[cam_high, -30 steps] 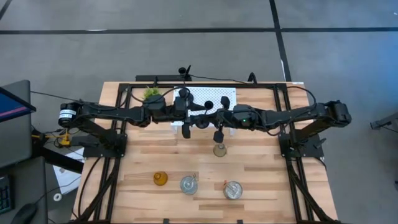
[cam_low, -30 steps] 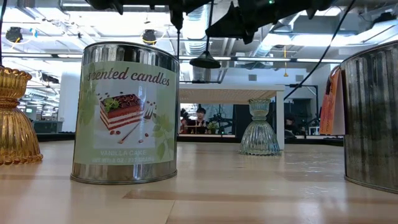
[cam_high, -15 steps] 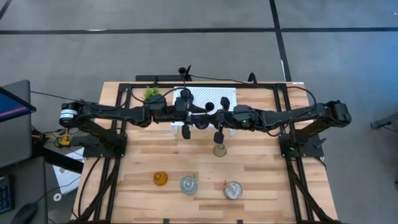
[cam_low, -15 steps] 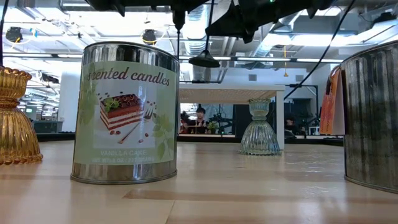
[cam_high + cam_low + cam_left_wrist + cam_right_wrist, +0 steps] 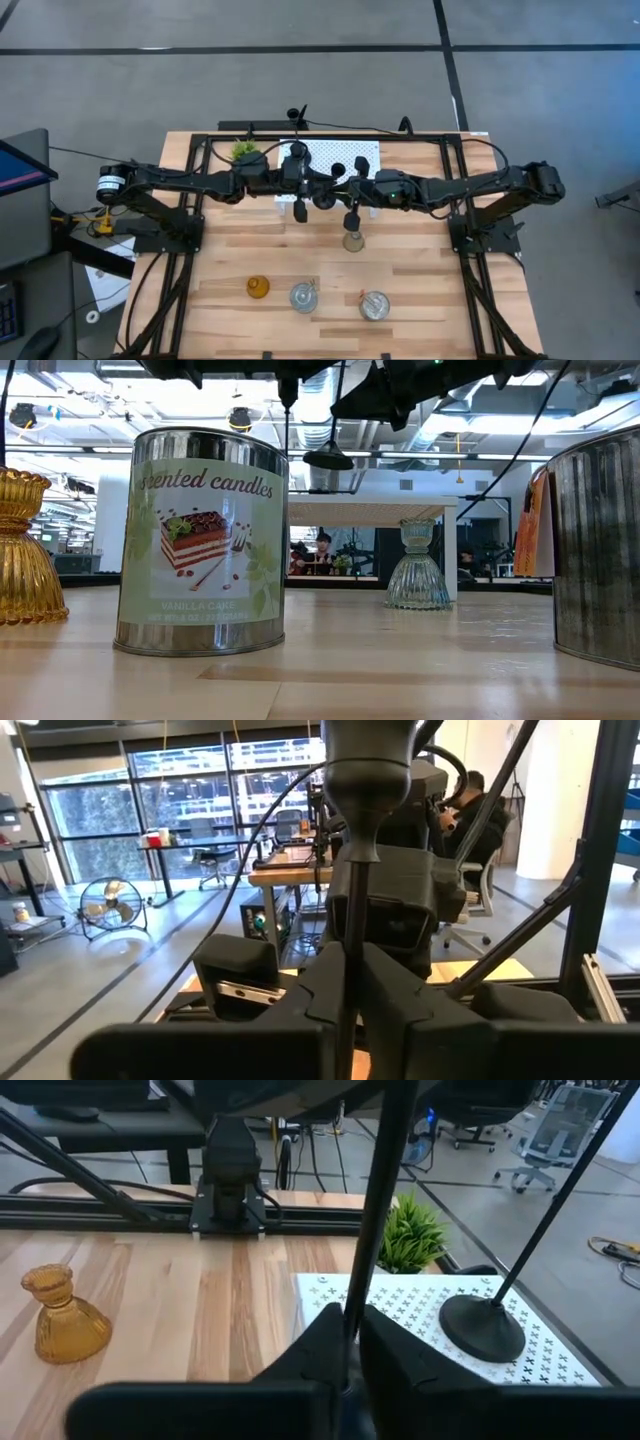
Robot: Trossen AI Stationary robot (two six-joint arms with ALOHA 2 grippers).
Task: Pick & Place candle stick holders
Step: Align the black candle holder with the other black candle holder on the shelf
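Note:
A black candle stick (image 5: 331, 457) hangs upright over the white perforated stand (image 5: 366, 150), its round base in the air and its cup end (image 5: 365, 770) on top. My left gripper (image 5: 345, 955) and my right gripper (image 5: 352, 1320) meet at it, both shut on its slim stem. A second black candle stick (image 5: 483, 1328) seems to stand with its round base on the stand. On the near half of the table rest an amber holder (image 5: 258, 287), a greyish bell-shaped holder (image 5: 352, 240) and two candle tins (image 5: 303, 297) (image 5: 373, 305). My left gripper pinches the slim stem (image 5: 350, 920) between its two fingers, a little below the cup end. It comes level from the table's left and its fingers lie across the stem. The stick stands upright, clear of the stand. My right gripper pinches the same stem (image 5: 362, 1280) between its two fingers, coming from the table's right and slanting a little down. The stem rises past its fingertips toward the left gripper above. The fingers hide the stem's lower part.
A small green potted plant (image 5: 243, 150) stands at the stand's far left corner. Dark frame bars (image 5: 190, 230) run along the table's left and right sides. Bare wood (image 5: 420, 270) lies between the bell-shaped holder and the right edge.

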